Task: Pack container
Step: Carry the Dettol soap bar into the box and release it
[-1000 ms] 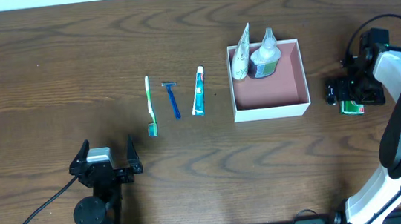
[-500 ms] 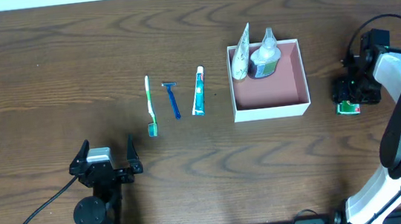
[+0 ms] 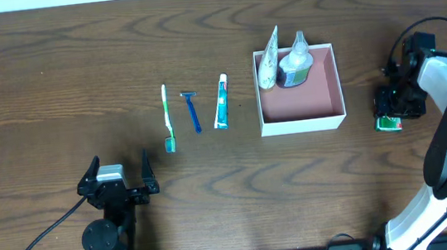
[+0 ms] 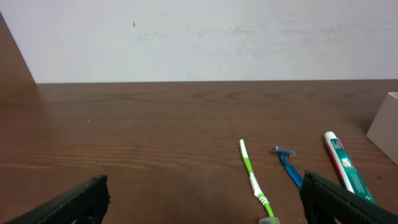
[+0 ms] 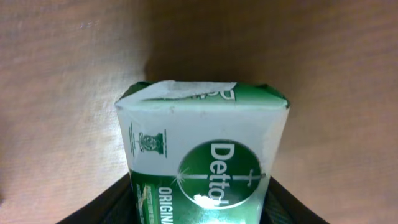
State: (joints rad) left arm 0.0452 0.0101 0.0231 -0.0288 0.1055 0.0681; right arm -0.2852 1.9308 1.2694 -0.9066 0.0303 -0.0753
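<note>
The left jaws stood wide and idle above the brown wooden worktop [image 3: 35,78]. Right of centre sat the square white-walled, pink-floored container [image 3: 312,99]. At far right, the right jaws pinched the green-and-white soap packet [image 5: 202,162] on the worktop. We judged pickup underway; next, lift and carry it left into the container.
</note>
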